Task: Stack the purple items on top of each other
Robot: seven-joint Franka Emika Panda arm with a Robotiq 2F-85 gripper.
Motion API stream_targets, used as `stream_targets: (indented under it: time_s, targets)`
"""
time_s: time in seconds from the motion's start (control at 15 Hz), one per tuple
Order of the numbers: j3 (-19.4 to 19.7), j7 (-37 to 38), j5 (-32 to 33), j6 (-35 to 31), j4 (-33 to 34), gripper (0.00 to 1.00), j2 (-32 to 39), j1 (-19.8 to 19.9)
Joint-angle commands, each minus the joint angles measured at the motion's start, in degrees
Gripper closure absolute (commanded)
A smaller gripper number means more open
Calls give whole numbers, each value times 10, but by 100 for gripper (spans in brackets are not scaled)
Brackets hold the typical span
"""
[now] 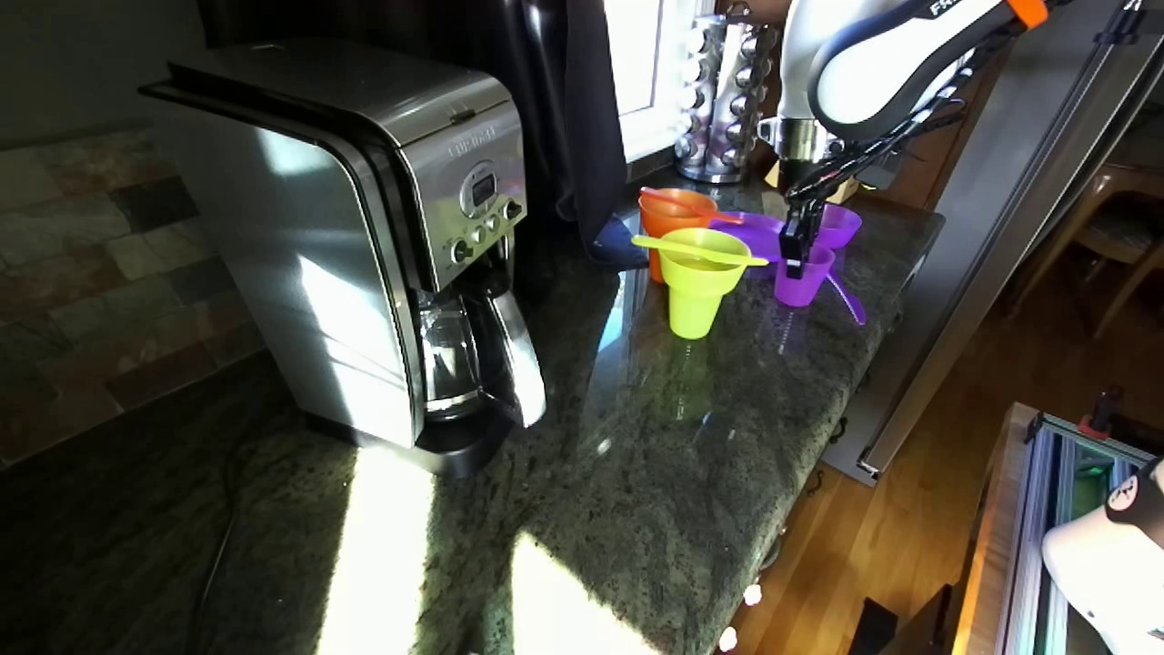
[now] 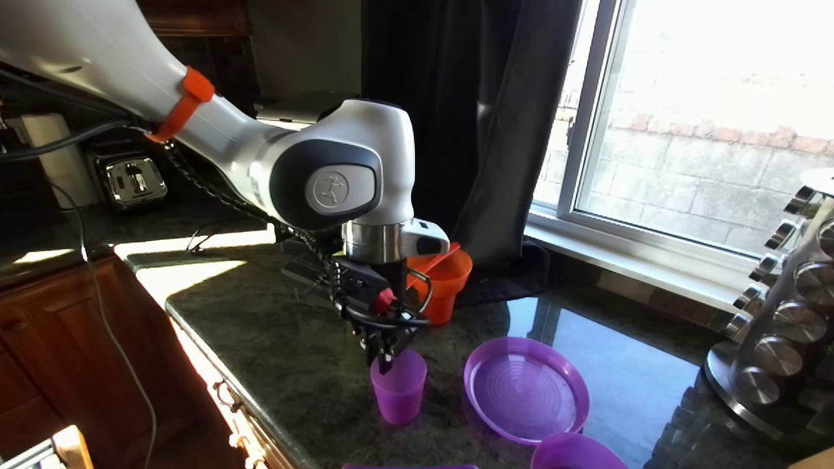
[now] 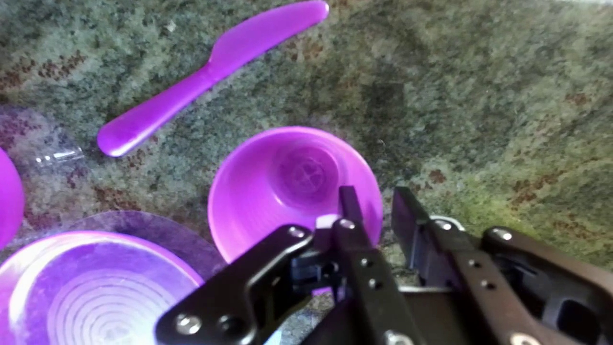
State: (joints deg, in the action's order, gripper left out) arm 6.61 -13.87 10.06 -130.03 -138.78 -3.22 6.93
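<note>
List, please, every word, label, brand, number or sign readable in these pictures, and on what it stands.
"FRA", cut off by the picture's edge: white and black robot arm.
Round emblem, no words legible: the same arm.
Brand lettering, too blurred to quote: boxy silver metal coffee maker.
Its dark display and any markings around the silver buttons: too small to read.
Another round emblem, blurred: on a white, rounded machine part.

We see the purple plate (image 2: 521,391) patterned with concentric rings. Beside it, one purple cup (image 2: 399,397) bears a cross-like mark inside its base. Also near the plate, we find a purple bowl (image 1: 838,227), a plain purple knife (image 3: 213,72), an orange cup (image 2: 446,293) and a yellow-green cup (image 1: 698,289). Beneath it, the counter (image 3: 479,120) is mottled green, flecked rust-brown.
</note>
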Motion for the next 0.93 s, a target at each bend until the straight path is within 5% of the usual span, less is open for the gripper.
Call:
stream_targets:
  time_s: [0.0, 0.33, 0.87]
  targets:
    - [1, -3, 7, -8, -16, 41, -18, -1]
    - [8, -13, -8, -11, -22, 3, -52, 3]
    - [78, 4, -79, -8, 22, 0, -87, 47]
